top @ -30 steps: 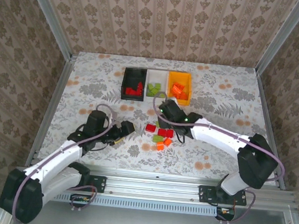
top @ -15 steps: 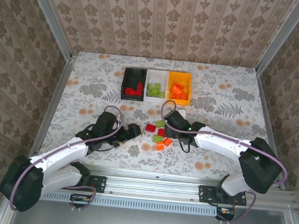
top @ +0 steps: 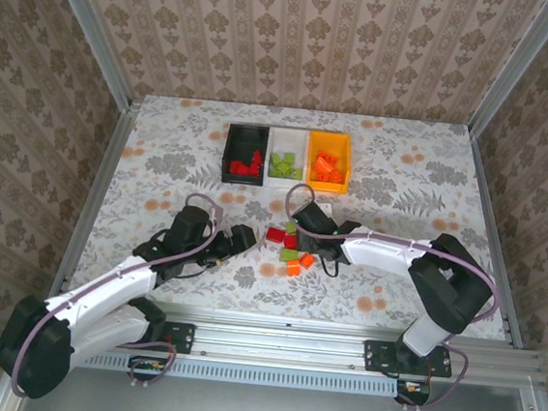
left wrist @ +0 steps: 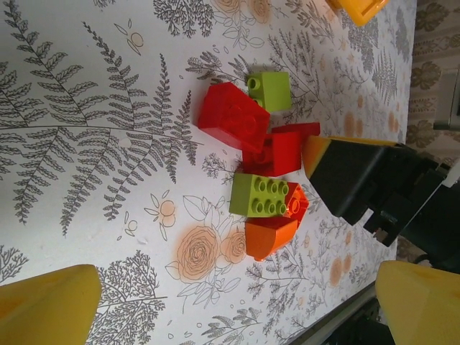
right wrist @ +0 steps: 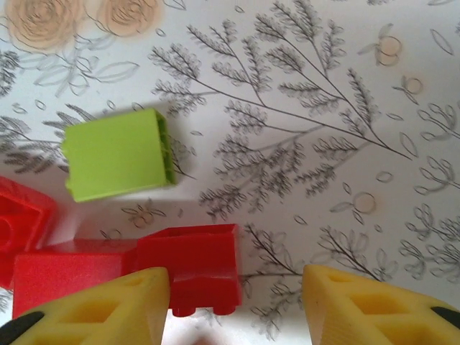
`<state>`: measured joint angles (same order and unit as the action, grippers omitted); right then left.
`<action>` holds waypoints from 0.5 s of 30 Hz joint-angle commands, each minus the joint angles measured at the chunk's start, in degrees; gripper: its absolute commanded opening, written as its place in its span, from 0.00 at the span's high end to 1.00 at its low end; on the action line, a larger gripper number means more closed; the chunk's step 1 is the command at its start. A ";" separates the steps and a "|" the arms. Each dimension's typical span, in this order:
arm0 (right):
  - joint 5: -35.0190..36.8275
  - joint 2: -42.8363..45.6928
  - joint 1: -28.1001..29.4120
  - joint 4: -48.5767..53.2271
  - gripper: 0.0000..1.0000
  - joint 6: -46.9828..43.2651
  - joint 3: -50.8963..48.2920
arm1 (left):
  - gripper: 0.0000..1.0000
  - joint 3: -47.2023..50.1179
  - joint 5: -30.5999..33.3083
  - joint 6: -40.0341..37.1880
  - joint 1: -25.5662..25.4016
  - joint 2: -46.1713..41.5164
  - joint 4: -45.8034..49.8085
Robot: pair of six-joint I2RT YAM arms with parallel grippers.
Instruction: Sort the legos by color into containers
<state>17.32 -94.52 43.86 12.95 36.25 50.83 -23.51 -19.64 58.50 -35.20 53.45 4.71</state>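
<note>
Loose legos lie in a small pile (top: pixel 289 251) mid-table: red, lime green and orange bricks. My right gripper (top: pixel 303 230) is low over the pile's right side and open. A red brick (right wrist: pixel 198 277) lies between its fingers, close against the left fingertip (right wrist: pixel 93 309). A green brick (right wrist: pixel 118 162) lies just beyond. My left gripper (top: pixel 242 235) stands open left of the pile and holds nothing. Ahead of it I see a red brick (left wrist: pixel 233 115), a green brick (left wrist: pixel 260 195) and an orange brick (left wrist: pixel 269 233). The black bin (top: pixel 230 153), white bin (top: pixel 283 136) and orange-yellow bin (top: pixel 344 164) stand joined at the back, each holding bricks.
The right gripper's black body (left wrist: pixel 352 176) sits right beside the pile in the left wrist view. Metal frame rails (top: pixel 95 198) edge the floral table on both sides. Open tabletop lies left of the bins and along the front.
My right gripper has come down from near the bins to the pile, and the red brick now sits between its fingers. My left gripper has shifted slightly right toward the pile.
</note>
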 commanded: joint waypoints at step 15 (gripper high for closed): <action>-7.24 -0.53 -0.01 -0.87 0.41 -1.47 2.23 | 0.00 1.35 1.36 -0.58 1.52 -6.26 4.87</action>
<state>12.32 -97.12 43.66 10.50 35.92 53.25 -23.09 -19.18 58.50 -34.26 48.31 8.05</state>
